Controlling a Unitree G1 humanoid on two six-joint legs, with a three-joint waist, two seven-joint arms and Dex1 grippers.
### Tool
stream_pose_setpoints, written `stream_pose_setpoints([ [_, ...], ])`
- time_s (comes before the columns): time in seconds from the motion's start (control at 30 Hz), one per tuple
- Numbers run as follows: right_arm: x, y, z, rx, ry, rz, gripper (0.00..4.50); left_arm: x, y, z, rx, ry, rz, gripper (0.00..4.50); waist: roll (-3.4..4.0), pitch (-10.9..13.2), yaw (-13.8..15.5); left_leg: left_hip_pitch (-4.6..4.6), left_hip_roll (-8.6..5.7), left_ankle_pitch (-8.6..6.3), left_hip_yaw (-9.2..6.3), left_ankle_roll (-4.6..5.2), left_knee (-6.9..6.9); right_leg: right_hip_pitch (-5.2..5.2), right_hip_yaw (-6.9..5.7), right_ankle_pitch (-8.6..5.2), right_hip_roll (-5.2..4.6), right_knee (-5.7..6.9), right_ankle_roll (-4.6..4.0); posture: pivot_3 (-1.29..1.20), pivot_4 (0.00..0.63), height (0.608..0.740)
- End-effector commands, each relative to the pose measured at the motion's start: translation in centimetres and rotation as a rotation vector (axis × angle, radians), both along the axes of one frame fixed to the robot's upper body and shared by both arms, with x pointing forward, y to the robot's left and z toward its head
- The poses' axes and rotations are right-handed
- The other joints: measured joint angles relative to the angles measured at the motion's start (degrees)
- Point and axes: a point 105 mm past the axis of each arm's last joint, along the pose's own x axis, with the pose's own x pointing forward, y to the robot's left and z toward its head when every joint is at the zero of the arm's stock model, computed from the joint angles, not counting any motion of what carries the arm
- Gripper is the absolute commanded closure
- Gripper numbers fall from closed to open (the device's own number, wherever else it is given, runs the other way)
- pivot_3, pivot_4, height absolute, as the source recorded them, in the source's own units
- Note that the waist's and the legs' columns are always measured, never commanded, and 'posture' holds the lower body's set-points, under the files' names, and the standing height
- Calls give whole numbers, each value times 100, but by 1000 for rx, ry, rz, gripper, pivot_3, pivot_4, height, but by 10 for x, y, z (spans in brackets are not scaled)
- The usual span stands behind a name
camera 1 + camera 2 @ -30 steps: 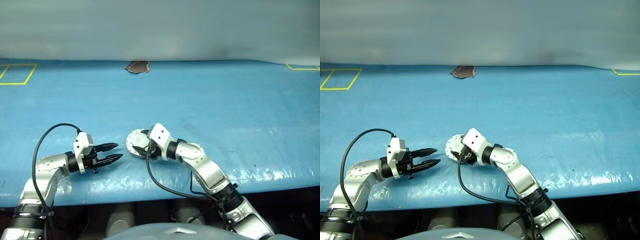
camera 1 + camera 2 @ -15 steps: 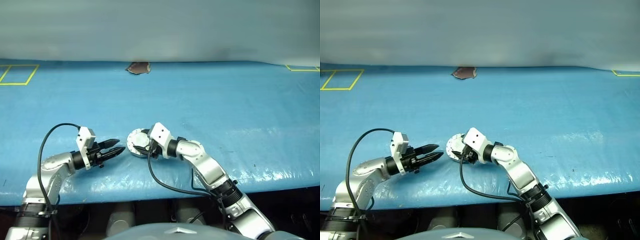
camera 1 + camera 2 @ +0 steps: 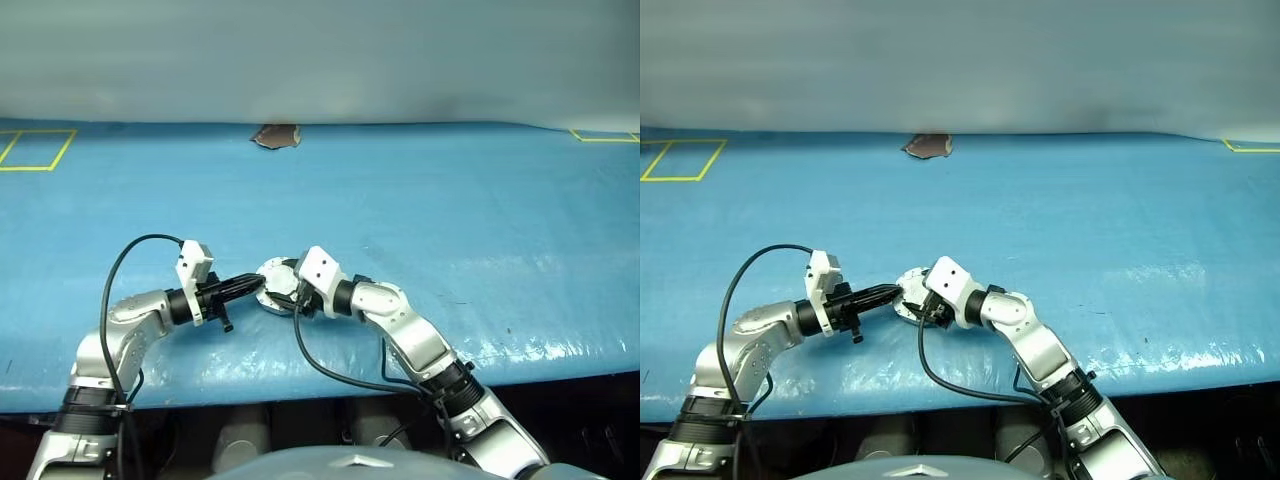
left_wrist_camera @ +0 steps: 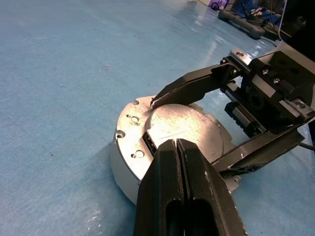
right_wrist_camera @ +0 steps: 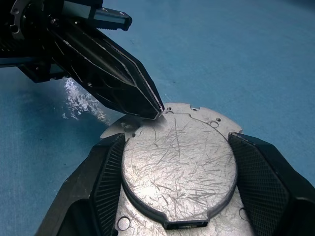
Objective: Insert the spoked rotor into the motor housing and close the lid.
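The motor housing (image 3: 274, 292) is a short round silver body on the blue table, topped by a flat scratched silver face (image 5: 177, 162). That face hides its inside, and the spoked rotor is hidden. I cannot tell whether this face is the lid. My right gripper (image 5: 177, 140) is part open on the housing, with one black finger (image 5: 106, 177) pressed against each side of the raised round face. My left gripper (image 4: 175, 143) is shut with nothing in it. Its joined tips (image 5: 157, 114) touch the top rim on the side away from the right wrist.
The blue sheet (image 3: 450, 200) covers the whole table, whose front edge runs just below both arms. A brown patch (image 3: 275, 135) lies at the far edge. Yellow tape squares (image 3: 35, 148) mark the far corners. Black cables (image 3: 320, 365) loop from both wrists.
My left gripper has moved right to the housing and shut its fingers, which stood apart before. The right gripper and housing have stayed still.
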Motion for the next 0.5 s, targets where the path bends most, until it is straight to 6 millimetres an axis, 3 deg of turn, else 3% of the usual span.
stream_pose_setpoints([
  [0.03, 1, -15, -25, -89, 62, -60, 1486, 0, 3, -4, 64, -33, -17, 4461, 0, 0, 0, 0, 0, 0, 0, 0, -1, 0, 0, 0, 0, 0, 0, 0, 150, 740],
  [0.3, 2, -16, -25, -86, 60, -70, 1486, -5, 13, -14, 98, -19, 0, 4461, 1, -3, 10, 0, 0, 0, 0, 0, 0, 1, 2, -1, 0, -1, -1, 0, 150, 740],
  [0.5, 3, -11, -23, -81, 54, -58, 1486, -2, 5, -29, 149, -20, -14, 4461, 16, -21, 19, 9, -1, 0, -1, 0, 2, 11, 4, -2, 0, -3, -1, 0, 150, 740],
])
